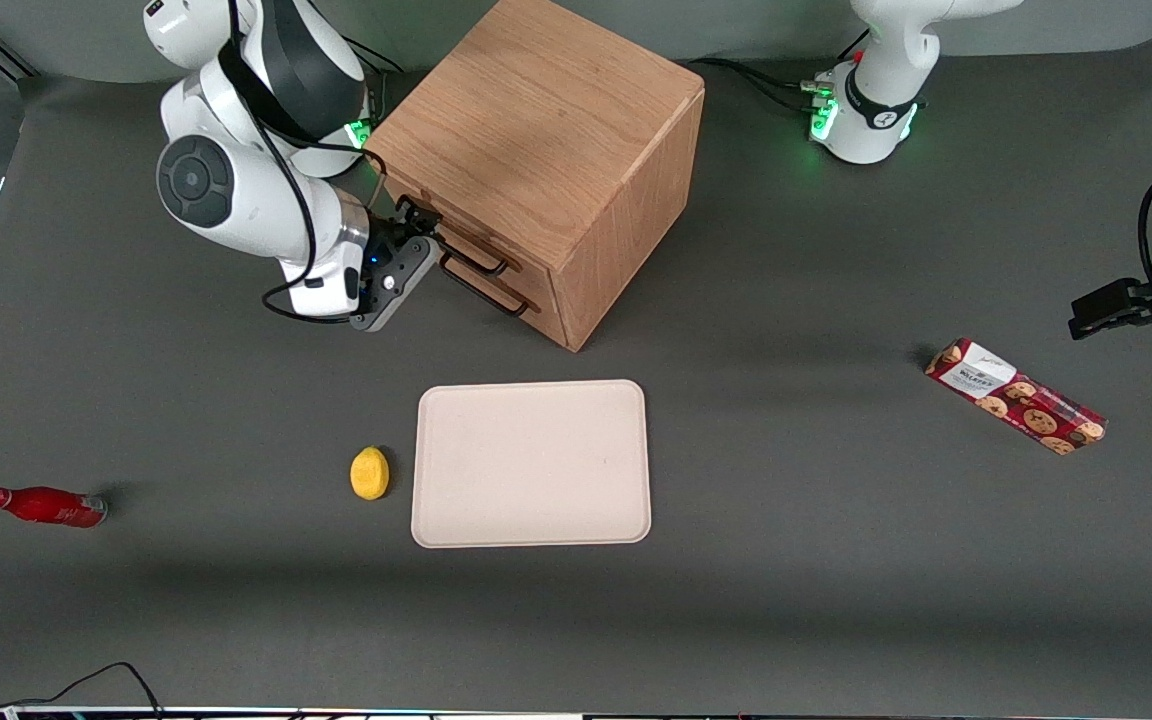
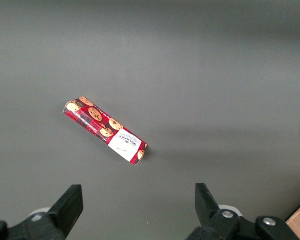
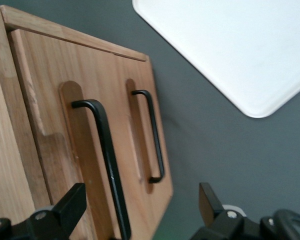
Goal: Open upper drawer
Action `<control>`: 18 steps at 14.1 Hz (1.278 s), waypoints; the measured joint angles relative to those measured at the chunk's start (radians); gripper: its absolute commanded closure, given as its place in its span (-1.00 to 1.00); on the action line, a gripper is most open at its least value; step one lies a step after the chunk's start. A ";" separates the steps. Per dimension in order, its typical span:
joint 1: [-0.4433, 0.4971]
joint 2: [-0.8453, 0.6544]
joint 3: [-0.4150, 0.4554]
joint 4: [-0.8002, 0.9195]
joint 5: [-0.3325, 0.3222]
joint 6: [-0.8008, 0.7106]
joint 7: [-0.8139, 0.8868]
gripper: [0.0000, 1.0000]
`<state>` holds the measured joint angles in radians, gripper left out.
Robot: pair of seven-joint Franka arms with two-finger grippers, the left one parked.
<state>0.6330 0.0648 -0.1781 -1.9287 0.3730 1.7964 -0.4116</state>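
Note:
The oak cabinet [image 1: 536, 110] stands toward the working arm's end of the table. Its upper drawer [image 1: 534, 280] looks shut, flush with the lower drawer below it. My right gripper [image 1: 419, 220] is open right in front of the upper drawer, at the end of its black bar handle [image 1: 481, 262]. In the right wrist view the upper drawer front [image 3: 45, 90] is in the left half of the frame. Its handle [image 3: 107, 165] runs between my open gripper's [image 3: 137, 212] fingers [image 3: 65, 210], which do not touch it. The lower drawer's handle [image 3: 155, 135] also lies between them.
A beige tray [image 1: 532, 463] lies nearer the front camera than the cabinet and also shows in the right wrist view [image 3: 230, 45]. A yellow lemon [image 1: 369, 472] sits beside it. A red bottle [image 1: 44, 506] lies toward the working arm's end. A cookie pack [image 1: 1016, 396] lies toward the parked arm's end.

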 measured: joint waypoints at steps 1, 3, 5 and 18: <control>0.001 0.000 0.000 -0.018 0.016 0.011 -0.007 -1.00; 0.003 0.002 0.001 -0.037 0.022 0.015 -0.014 -1.00; 0.005 0.002 0.001 -0.047 0.023 0.023 -0.015 -1.00; 0.002 0.021 0.027 -0.114 0.023 0.108 -0.094 -1.00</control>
<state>0.6347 0.0858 -0.1512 -2.0432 0.3965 1.9048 -0.5053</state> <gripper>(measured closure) 0.000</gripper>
